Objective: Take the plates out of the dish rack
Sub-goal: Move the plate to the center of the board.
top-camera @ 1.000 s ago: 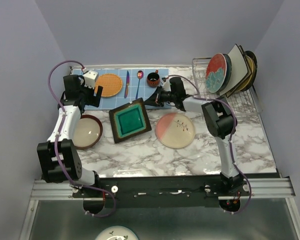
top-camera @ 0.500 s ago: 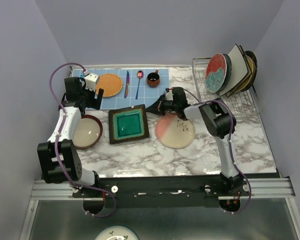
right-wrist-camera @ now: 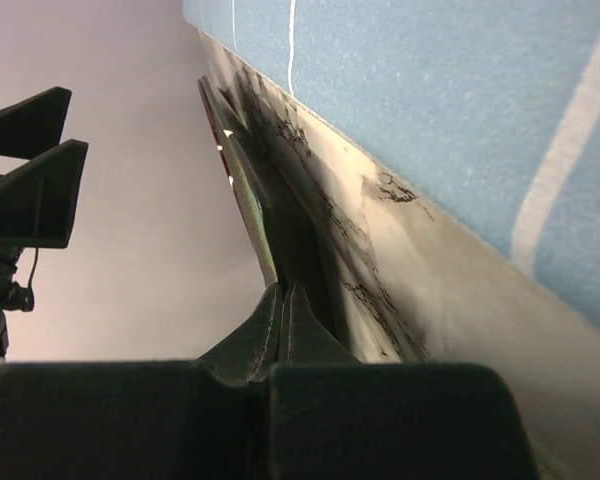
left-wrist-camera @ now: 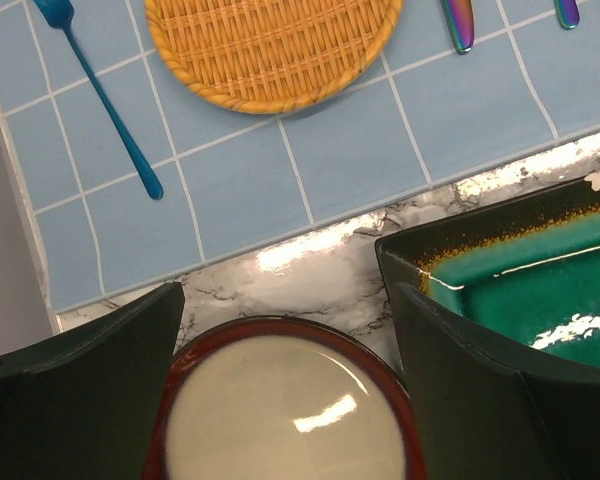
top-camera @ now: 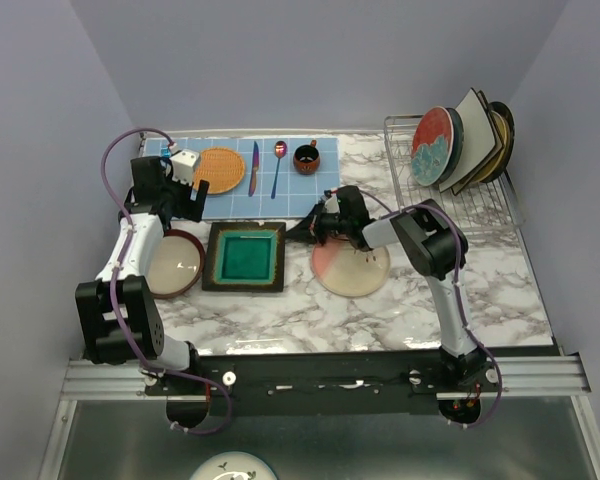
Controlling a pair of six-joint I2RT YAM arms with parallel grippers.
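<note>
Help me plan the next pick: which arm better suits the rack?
Probably right: the dish rack sits far right, nearer the right claw; the left claw hovers open at the far left.

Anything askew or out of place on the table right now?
Nothing stands out. The teal square plate, pink plate and red-rimmed plate lie flat on the table; more plates stand leaning in the dish rack.

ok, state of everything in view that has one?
teal plate: flat on table
red-rimmed plate: flat on table
pink plate: flat on table
racked plates: upright, leaning in dish rack
cup: upright
left gripper: jaws open, empty
right gripper: jaws shut, tips at teal plate's edge
</note>
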